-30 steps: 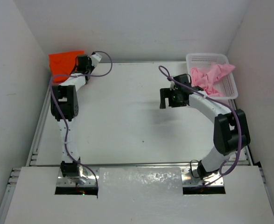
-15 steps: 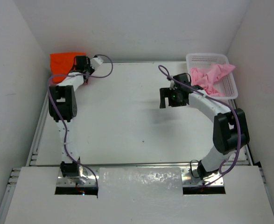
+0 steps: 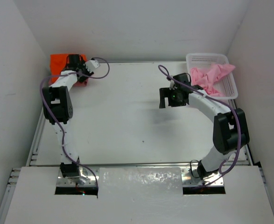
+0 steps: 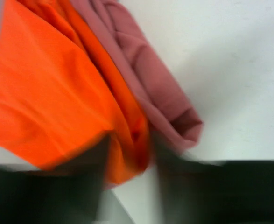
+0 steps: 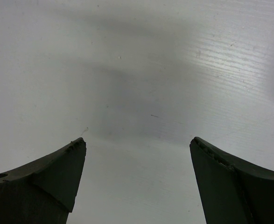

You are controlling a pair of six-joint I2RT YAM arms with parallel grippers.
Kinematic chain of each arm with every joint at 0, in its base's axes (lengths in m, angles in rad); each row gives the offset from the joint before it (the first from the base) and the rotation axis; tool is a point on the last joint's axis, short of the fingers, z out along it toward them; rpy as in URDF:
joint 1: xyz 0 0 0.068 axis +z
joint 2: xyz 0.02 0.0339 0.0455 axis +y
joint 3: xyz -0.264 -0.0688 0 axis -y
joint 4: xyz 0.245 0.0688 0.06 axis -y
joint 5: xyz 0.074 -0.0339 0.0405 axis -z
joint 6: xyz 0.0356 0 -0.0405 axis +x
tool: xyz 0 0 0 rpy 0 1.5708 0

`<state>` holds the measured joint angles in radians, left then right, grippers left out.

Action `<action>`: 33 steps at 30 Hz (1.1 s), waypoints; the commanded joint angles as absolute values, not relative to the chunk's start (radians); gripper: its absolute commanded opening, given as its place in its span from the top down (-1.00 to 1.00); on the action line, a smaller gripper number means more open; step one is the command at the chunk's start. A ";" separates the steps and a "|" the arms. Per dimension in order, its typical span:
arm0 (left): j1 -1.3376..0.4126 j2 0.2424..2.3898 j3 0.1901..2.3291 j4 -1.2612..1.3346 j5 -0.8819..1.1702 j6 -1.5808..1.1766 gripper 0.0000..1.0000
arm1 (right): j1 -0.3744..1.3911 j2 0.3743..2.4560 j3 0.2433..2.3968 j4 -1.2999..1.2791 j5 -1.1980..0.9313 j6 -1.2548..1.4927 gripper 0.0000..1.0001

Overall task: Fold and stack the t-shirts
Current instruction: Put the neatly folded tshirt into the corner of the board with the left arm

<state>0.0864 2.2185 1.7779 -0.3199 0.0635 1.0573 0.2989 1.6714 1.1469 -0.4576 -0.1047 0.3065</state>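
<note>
Since one second ago the left arm has swung further to the far left corner of the bench (image 3: 127, 121), and its wrist now covers more of the cloth there. The right arm has not moved, and the basket and its cloth lie as before.

The left gripper (image 4: 129, 144) is low over the pile in that corner. A fold of the orange shirt (image 4: 48, 93) runs between its two dark fingers (image 4: 48, 191), which stand close on both sides of it. That view is blurred, so I cannot tell if they pinch the fold or have let it go. Under the orange shirt, sticking out along its side, lies the dusty rose shirt (image 4: 151, 79), folded with its edge toward the open bench.

The right gripper (image 5: 137, 140) hangs over bare bench in the right half, its fingers spread wide with nothing between them.

I count three shirts: one orange, one dusty rose, one light pink. The light pink shirt (image 3: 210, 77) lies crumpled in the one white basket (image 3: 207, 57) at the far right corner, a part hanging over the basket's right rim.
</note>
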 commanded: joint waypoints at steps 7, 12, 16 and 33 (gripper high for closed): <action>0.132 2.206 1.963 -0.612 0.363 0.976 -0.92 | 0.307 1.684 1.206 -0.451 -0.117 0.307 -0.77; 0.155 2.102 2.004 -0.621 0.420 0.818 -0.94 | 0.307 1.695 1.233 -0.472 -0.129 0.314 -0.77; 0.298 2.052 1.968 -0.450 0.449 0.506 -0.82 | 0.307 1.706 1.287 -0.518 -0.124 0.331 -0.77; 0.537 2.365 2.037 -0.213 0.405 0.187 -0.22 | 0.369 1.899 1.695 -0.543 -0.149 0.394 -0.36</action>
<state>0.5354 2.3970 1.9953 -0.3290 0.3283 0.2600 0.3092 1.7565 1.4384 -0.5888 -0.1127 0.3721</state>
